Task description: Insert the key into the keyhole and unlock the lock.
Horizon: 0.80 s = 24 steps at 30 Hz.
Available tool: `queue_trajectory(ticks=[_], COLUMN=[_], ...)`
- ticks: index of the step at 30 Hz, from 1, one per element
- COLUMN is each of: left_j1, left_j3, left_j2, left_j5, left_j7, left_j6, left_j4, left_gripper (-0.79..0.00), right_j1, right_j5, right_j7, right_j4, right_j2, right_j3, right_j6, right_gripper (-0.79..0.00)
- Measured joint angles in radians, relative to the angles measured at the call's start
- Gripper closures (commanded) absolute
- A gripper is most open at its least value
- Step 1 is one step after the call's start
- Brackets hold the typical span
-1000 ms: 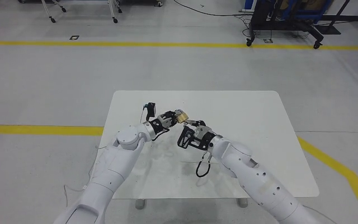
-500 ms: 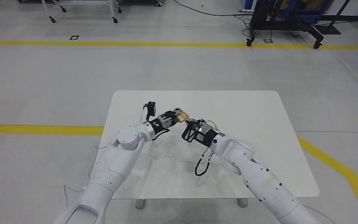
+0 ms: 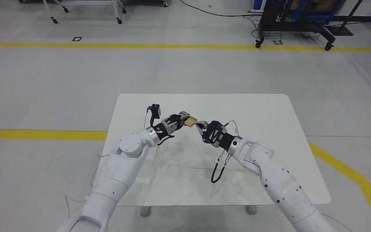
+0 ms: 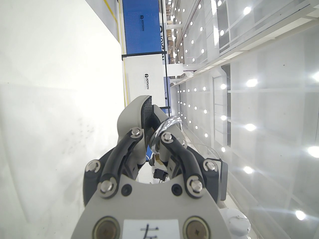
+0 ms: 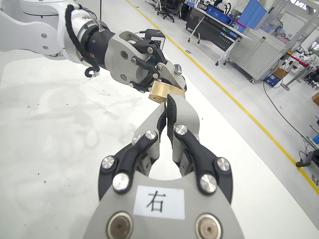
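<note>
Key hidden inside pressed-together right gripper (image 5: 166,101); left gripper (image 5: 174,82) pinched brass rectangular padlock (image 5: 163,91), keyhole end pointing right, shackle mostly hidden.

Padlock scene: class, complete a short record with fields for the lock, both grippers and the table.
lock: brass padlock, held above the table
left gripper: shut on the padlock, shackle between its fingers
right gripper: shut, tips right by the padlock's body
table: white, with dark specks
</note>
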<state>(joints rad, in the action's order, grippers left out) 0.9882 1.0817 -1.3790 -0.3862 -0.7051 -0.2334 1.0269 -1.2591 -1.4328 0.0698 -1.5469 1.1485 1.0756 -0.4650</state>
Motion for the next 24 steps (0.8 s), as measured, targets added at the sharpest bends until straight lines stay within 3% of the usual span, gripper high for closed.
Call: queue_trajectory(ticks=[2,3,4,6,13,17,20,24], left_j1=[0.004,0.005,0.006,0.006,-0.008,-0.037,-0.081,-0.149], left_j3=[0.003,0.004,0.004,0.004,-0.015,-0.069,-0.130,-0.232], left_j2=[0.001,0.001,0.001,0.001,-0.001,-0.008,-0.019,-0.044], left_j5=[-0.001,0.000,0.000,0.001,0.073,0.173,0.264,0.393], left_j7=[-0.001,-0.001,0.000,0.002,0.051,0.044,0.004,-0.026], left_j6=[-0.007,-0.007,-0.006,0.003,-0.010,0.024,0.077,0.158], left_j4=[0.003,0.004,0.005,0.004,-0.014,-0.043,-0.071,-0.121], left_gripper=[0.000,0.000,0.000,0.000,0.000,0.000,0.000,0.000], right_j1=[-0.002,-0.004,-0.006,-0.014,-0.117,-0.240,-0.273,-0.268], right_j5=[-0.006,-0.012,-0.017,-0.026,-0.031,0.053,0.076,0.073], right_j7=[-0.006,-0.010,-0.011,-0.005,0.113,0.290,0.392,0.349], right_j4=[-0.001,-0.005,-0.010,-0.020,-0.091,-0.105,-0.100,-0.100], right_j2=[0.000,0.000,0.000,-0.001,-0.026,-0.055,-0.063,-0.062], right_j3=[0.001,0.001,0.000,0.004,0.114,0.270,0.337,0.317], right_j6=[0.003,0.008,0.012,0.012,0.016,-0.091,-0.183,-0.143], right_gripper=[-0.419,-0.606,-0.699,-0.785,-0.785,-0.785,-0.785,-0.785])
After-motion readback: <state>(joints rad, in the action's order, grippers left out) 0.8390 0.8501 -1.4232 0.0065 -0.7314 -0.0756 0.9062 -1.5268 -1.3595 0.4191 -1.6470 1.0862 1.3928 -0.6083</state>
